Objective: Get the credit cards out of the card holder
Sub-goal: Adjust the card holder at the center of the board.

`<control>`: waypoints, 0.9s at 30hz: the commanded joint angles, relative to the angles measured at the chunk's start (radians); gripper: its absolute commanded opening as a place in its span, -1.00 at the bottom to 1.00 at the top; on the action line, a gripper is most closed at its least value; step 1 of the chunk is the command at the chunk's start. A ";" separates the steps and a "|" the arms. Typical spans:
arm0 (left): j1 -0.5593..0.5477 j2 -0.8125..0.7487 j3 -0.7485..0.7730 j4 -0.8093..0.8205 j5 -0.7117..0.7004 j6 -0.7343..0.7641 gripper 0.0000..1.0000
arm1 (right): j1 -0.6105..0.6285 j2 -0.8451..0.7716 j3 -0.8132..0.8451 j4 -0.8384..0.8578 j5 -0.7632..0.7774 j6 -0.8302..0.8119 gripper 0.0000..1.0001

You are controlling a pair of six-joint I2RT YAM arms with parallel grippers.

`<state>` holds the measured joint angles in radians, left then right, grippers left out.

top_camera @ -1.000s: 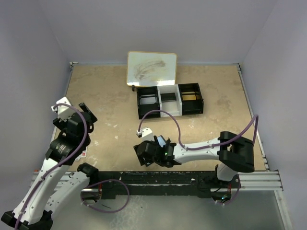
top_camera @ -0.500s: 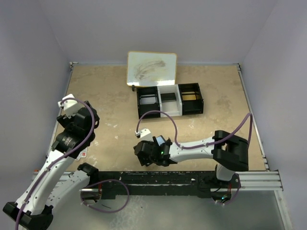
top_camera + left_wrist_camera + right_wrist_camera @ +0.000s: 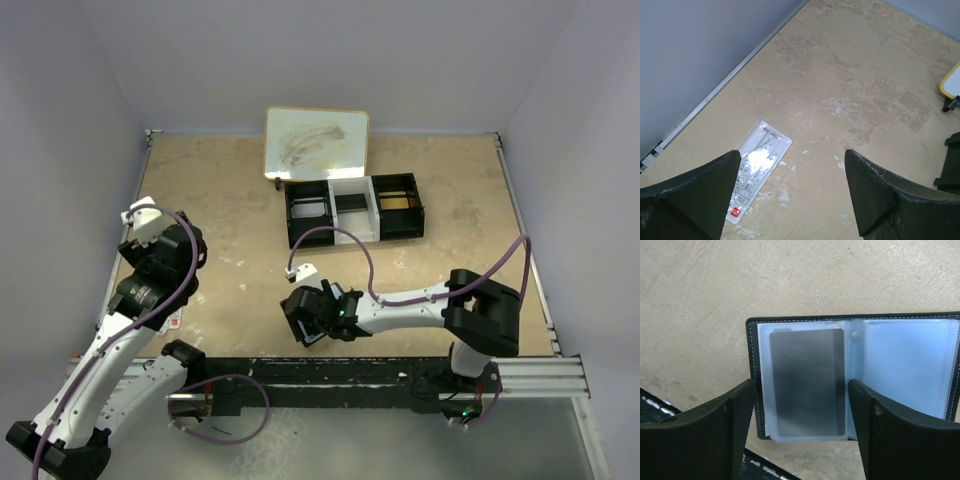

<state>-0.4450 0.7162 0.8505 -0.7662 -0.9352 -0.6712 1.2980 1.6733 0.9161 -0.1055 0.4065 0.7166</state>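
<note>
Now: right gripper (image 3: 800, 385) jaws spread wide, empty, poised over card holder (image 3: 900, 365). Holder lies opened flat near middle of desk's near edge; grey card (image 3: 807, 382) exposed in sleeve, probably lined up for pinch. Left gripper (image 3: 791, 156) released, parked by left edge above plastic packet (image 3: 757, 162), out of the way.

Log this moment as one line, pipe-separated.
card holder open, grey card in pocket | right gripper: jaws open, above it | left gripper: jaws open, empty
</note>
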 commanded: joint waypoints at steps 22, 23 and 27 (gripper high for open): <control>0.004 0.103 -0.029 0.048 0.322 -0.040 0.60 | -0.126 -0.105 -0.218 0.261 -0.216 0.095 0.38; 0.003 0.085 -0.044 0.056 0.343 -0.053 0.60 | -0.126 -0.103 -0.210 0.245 -0.220 0.083 0.39; 0.004 0.051 -0.048 0.059 0.340 -0.063 0.60 | -0.126 -0.113 -0.203 0.234 -0.246 0.057 0.48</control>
<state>-0.4450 0.8009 0.8017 -0.7242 -0.6308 -0.6933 1.1767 1.5612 0.7132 0.1650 0.1978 0.8040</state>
